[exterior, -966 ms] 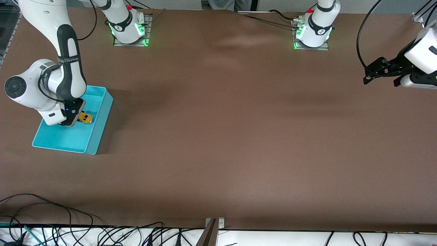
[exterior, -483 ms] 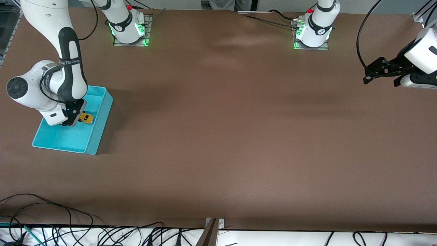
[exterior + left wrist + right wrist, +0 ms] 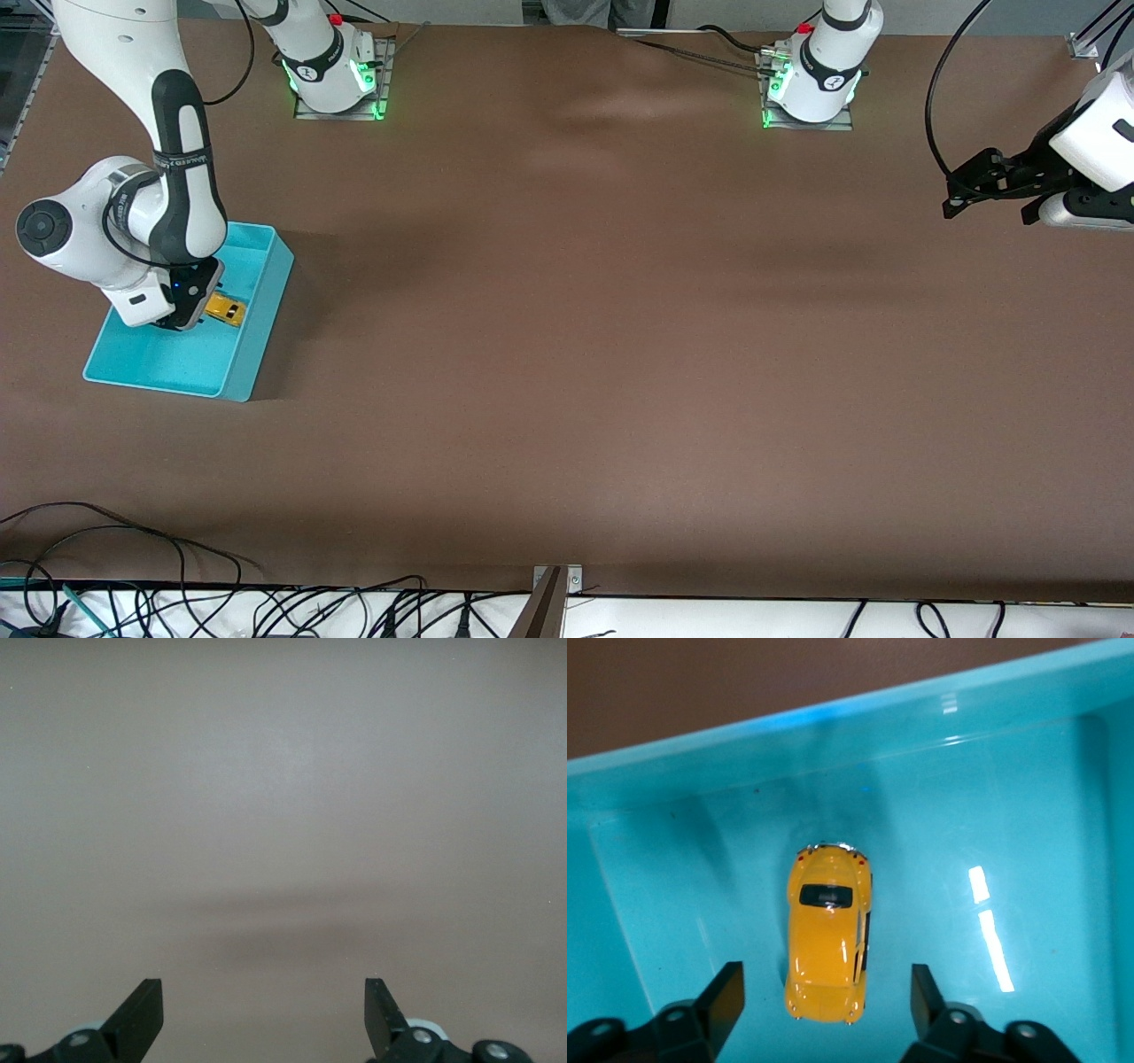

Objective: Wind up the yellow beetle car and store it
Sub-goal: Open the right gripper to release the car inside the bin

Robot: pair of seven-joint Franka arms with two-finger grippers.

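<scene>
The yellow beetle car [image 3: 225, 310] stands on its wheels on the floor of the turquoise bin [image 3: 262, 306] at the right arm's end of the table. In the right wrist view the car [image 3: 827, 935] lies between and just past my right gripper's open fingers, free of both. My right gripper [image 3: 824, 1001] hangs low in the bin over the car, mostly hidden by the wrist in the front view [image 3: 182, 319]. My left gripper [image 3: 957, 199] is open and empty, held in the air over the left arm's end of the table; it also shows in the left wrist view [image 3: 264, 1010].
The brown table top [image 3: 567, 354] stretches bare between the arms. The bin's walls [image 3: 833, 713] rise close around my right gripper. Cables lie along the table edge nearest the camera [image 3: 177, 602]. The arm bases [image 3: 337, 80] stand at the farthest edge.
The car has shifted slightly within the bin. My right gripper has stayed over it with only a small shift. The left arm has not moved.
</scene>
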